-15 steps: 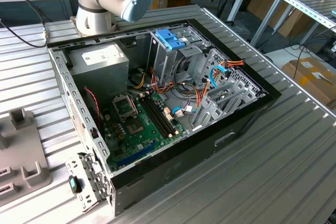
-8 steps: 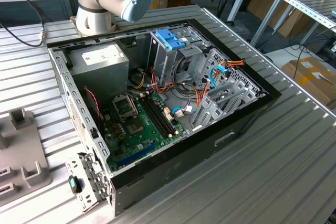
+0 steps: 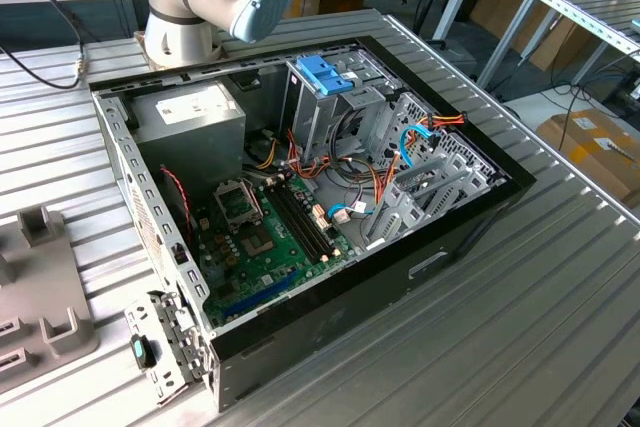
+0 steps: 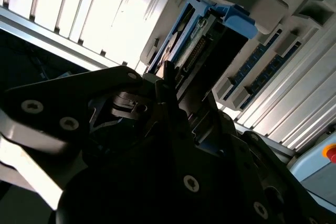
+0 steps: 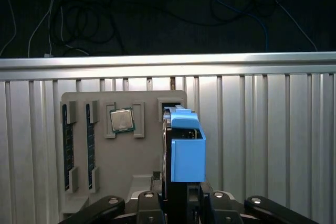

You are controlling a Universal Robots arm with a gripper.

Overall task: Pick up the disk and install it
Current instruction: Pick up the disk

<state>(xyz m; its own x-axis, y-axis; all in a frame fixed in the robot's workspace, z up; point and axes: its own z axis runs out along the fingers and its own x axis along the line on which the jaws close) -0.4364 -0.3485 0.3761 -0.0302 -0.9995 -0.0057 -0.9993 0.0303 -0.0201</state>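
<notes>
In the exterior view the open computer case (image 3: 300,187) sits on the bench (image 3: 520,277), the grey fixture tray (image 3: 70,342) at its eight o'clock; in the second wrist view the gripper (image 4: 168,77) is at the disk (image 4: 202,35); in the first wrist view the disk (image 5: 181,145) is held edgewise in the jaws, lifted above that tray.

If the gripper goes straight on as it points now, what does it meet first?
Likely the grey tray, below the disk held in the gripper; the gap is unclear.
</notes>
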